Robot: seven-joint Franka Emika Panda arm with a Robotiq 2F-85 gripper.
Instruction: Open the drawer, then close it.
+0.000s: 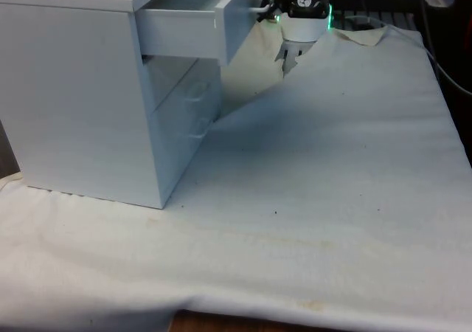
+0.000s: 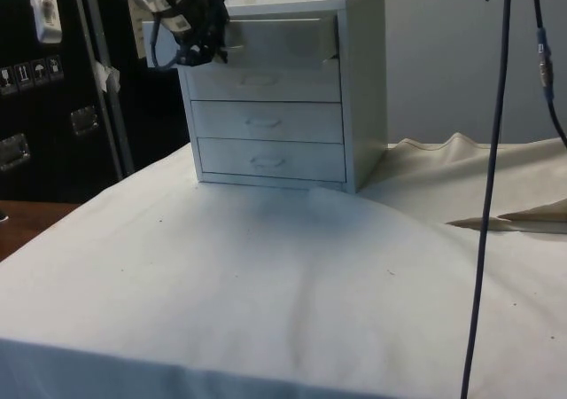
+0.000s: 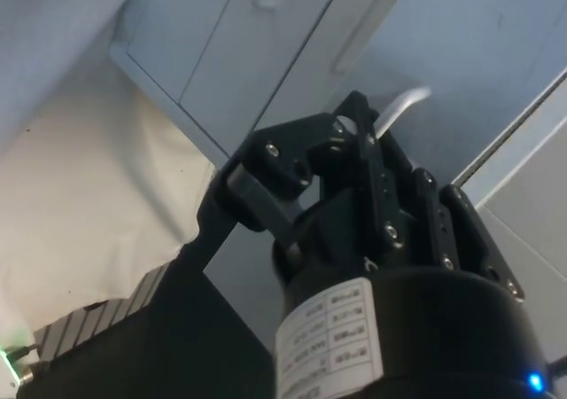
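A white chest [image 1: 81,96] of four drawers stands on the table at the front view's left. Its top drawer [image 1: 184,26] is pulled well out, with the drawer front [image 1: 234,18] away from the body. In the side view the top drawer's front [image 2: 282,38] stands forward of the three drawers below it. My black gripper [image 1: 269,11] is at that front, level with it [image 2: 202,40]. In the wrist view the gripper [image 3: 323,151] looks shut on the top drawer's thin silver handle [image 3: 403,105], one end of which shows past a fingertip [image 3: 365,129].
The two middle drawers [image 2: 266,121] and bottom drawer [image 2: 270,160] are closed. The white cloth [image 1: 332,162] spreads wide beside and in front of the chest. A dark cable [image 2: 492,186] hangs down at the side view's right.
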